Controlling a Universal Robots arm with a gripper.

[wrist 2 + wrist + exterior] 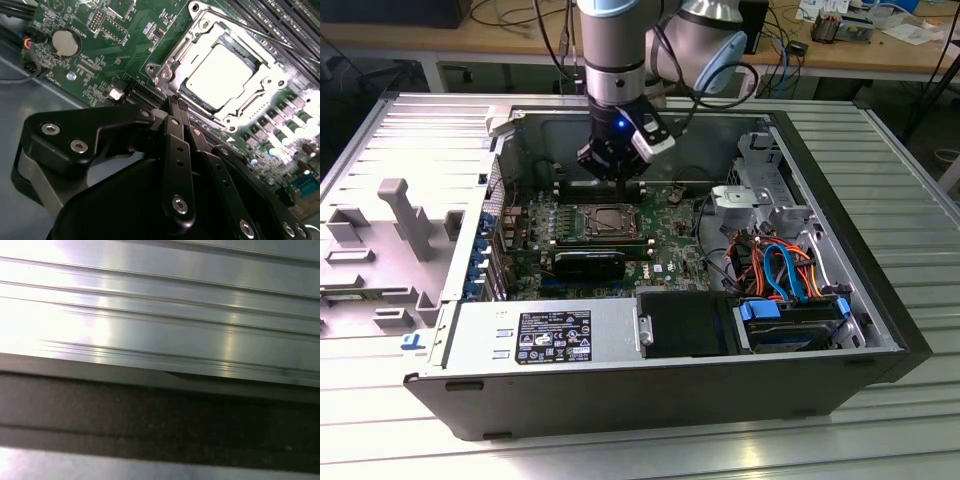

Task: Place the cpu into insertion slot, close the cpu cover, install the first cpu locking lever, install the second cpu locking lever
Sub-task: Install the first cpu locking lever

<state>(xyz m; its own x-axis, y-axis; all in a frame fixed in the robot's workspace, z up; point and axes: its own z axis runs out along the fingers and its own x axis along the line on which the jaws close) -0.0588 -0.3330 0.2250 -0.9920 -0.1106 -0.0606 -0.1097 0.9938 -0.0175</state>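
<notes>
The black gripper (179, 107) is hovering clenched, holding nothing, beside the silver-rimmed square insertion slot (181, 55). The silver-grey square cpu (220, 70) is sitting inside it.

Gripper (617, 182) above insertion slot (603, 221)

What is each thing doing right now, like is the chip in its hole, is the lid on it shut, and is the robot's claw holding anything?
cpu: seated flat in the insertion slot.
cpu cover: down over the cpu, framing it.
gripper: fingers together, holding nothing, hovering beside the socket's edge.
computer case: lying on its side, side panel off, open on top.
</notes>
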